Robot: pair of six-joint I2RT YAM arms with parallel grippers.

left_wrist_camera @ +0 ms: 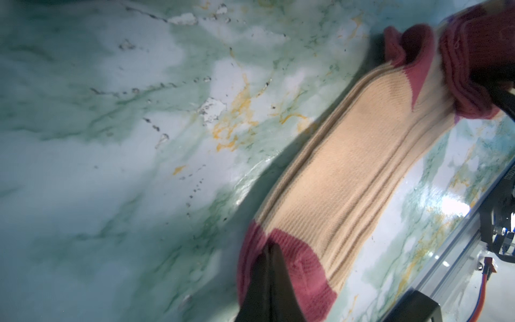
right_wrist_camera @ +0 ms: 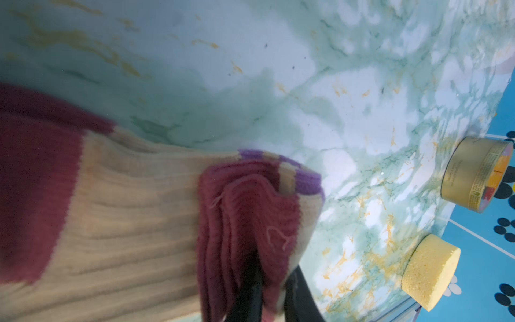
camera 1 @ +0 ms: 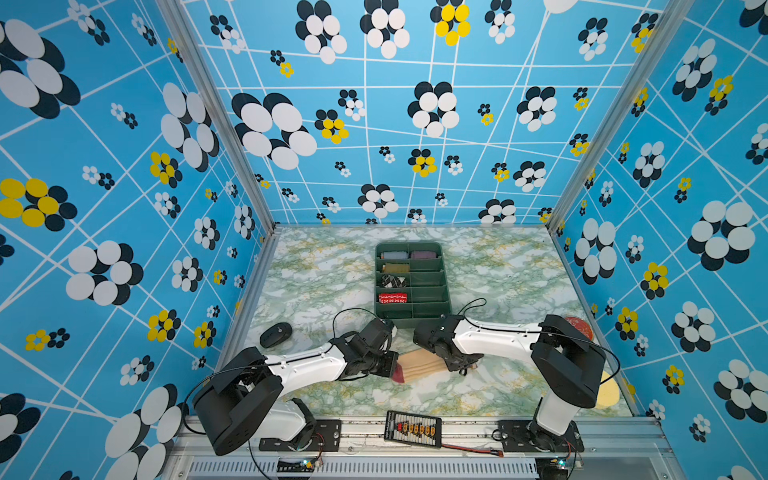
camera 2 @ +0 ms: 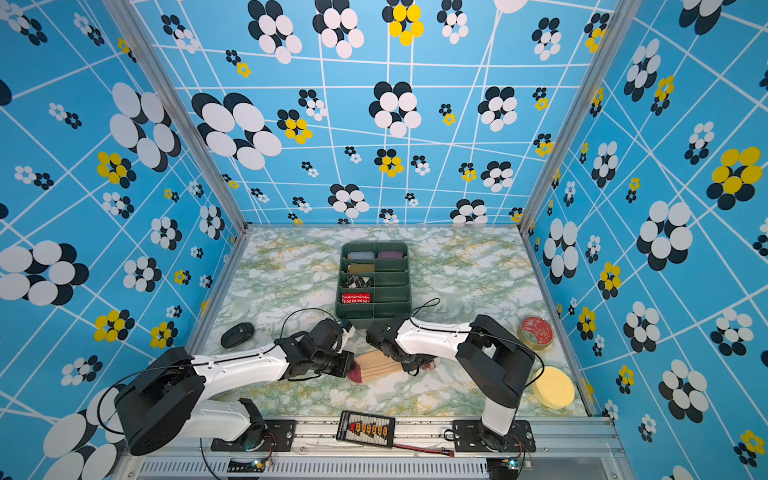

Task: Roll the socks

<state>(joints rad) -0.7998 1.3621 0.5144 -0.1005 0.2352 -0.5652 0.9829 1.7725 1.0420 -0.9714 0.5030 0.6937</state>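
The socks [camera 1: 419, 365] [camera 2: 380, 366] lie stretched flat on the marble table near its front, pale orange-cream ribbed with a dark red toe, heel and cuff. My left gripper [camera 1: 394, 368] [left_wrist_camera: 271, 248] is shut, its tips on the dark red toe end. In the left wrist view the socks [left_wrist_camera: 334, 172] run away from those fingers toward the heel. My right gripper [camera 1: 467, 366] [right_wrist_camera: 271, 267] is shut on the dark red cuff, which is folded back over the cream leg [right_wrist_camera: 125, 217]. Purple stripes show at the fold.
A green divided tray [camera 1: 448, 299] [camera 2: 409, 291] with several sock rolls stands just behind both grippers. A black oval object [camera 1: 275, 334] lies at the left. A round tin [camera 2: 536, 332] [right_wrist_camera: 473, 172] and a yellow sponge disc [camera 2: 552, 386] [right_wrist_camera: 429, 270] sit at the right edge. A black connector board [camera 1: 413, 430] lies on the front rail.
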